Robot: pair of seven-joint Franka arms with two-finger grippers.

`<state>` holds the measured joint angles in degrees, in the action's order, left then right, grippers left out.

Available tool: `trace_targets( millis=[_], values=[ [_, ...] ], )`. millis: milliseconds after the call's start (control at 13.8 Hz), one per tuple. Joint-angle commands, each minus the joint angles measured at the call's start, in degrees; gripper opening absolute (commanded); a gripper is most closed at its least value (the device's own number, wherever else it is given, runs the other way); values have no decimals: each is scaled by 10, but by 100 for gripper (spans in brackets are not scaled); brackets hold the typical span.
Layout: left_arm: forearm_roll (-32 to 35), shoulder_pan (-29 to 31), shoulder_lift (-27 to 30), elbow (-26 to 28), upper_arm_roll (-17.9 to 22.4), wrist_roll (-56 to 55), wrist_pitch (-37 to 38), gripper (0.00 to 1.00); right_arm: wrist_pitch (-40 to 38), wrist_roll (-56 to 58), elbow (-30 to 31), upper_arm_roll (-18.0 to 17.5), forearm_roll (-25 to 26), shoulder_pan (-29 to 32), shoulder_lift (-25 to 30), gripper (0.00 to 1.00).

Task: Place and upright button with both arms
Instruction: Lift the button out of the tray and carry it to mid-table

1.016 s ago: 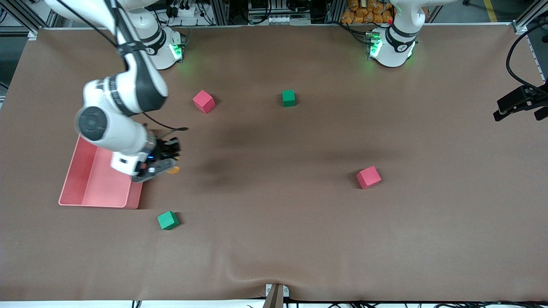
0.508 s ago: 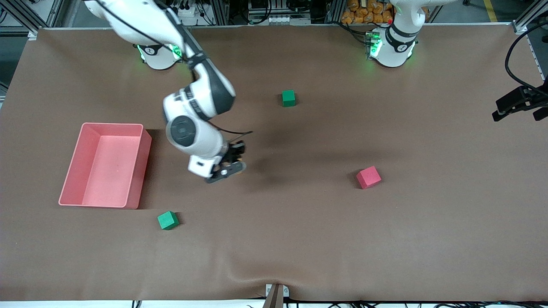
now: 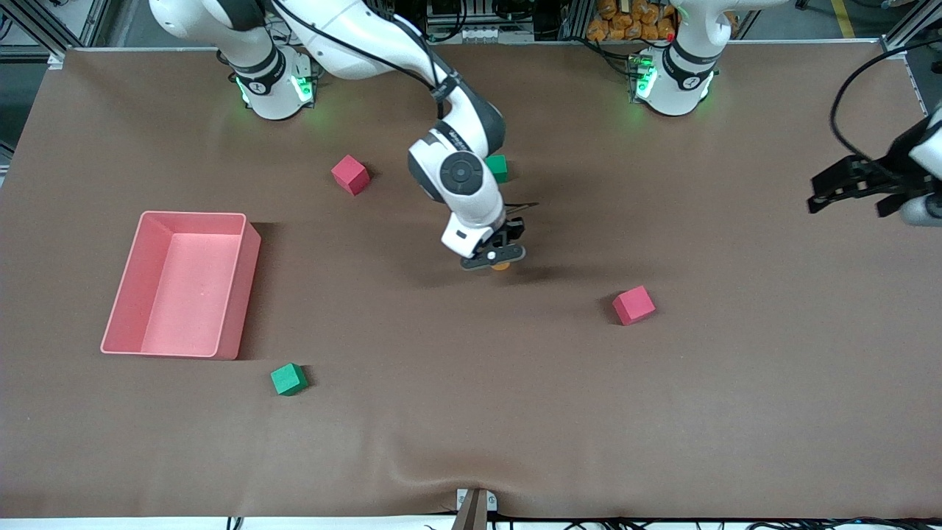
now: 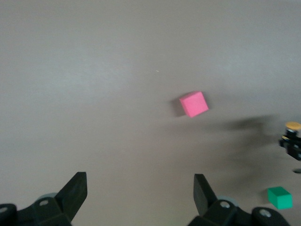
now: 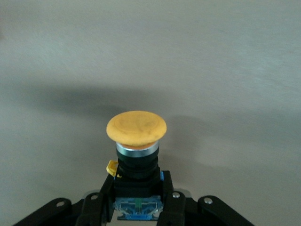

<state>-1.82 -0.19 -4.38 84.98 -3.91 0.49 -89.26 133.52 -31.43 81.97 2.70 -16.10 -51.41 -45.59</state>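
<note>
My right gripper is shut on the button and holds it just above the middle of the table. In the right wrist view the fingers clamp the button's black body, and its round orange cap points away from the gripper. My left gripper is open and empty, up over the left arm's end of the table. In the left wrist view its fingers stand wide apart around the gripper's centre, with the button far off.
A pink bin stands at the right arm's end. A red cube and a green cube lie near the bases. Another red cube lies near the button, and a green cube lies nearer the front camera.
My right arm has carried the button from beside the pink bin to over the middle of the table. My left gripper has shifted slightly toward the middle.
</note>
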Motion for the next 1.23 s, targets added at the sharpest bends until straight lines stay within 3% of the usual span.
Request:
trace_targets(
  millis=[0,218,580,653,725,870,1161],
  values=[
    [-19,-20,-30,-3,-3,-2,-13,100,-12,-17,-72,7,-11,-3,-49,0],
    [-19,-41,-57,-5,-3,-21,-16,100,44,-41,-72,7,-12,-11,-68,0],
    [-31,-74,-96,-21,-3,-68,-33,100,61,-106,-73,6,-13,-26,-85,2],
    [-39,-80,-103,-22,-3,-76,-33,100,66,-112,-73,6,-13,-27,-88,12],
    [-48,-81,-110,-23,-3,-80,-34,100,67,-115,-73,6,-13,-29,-90,33],
    [-63,-82,-126,-23,-2,-85,-34,100,78,-116,-71,6,-12,-33,-90,100],
    [-64,-86,-153,-23,-3,-97,-42,100,89,-113,-69,8,-10,-39,-83,100]
  ],
)
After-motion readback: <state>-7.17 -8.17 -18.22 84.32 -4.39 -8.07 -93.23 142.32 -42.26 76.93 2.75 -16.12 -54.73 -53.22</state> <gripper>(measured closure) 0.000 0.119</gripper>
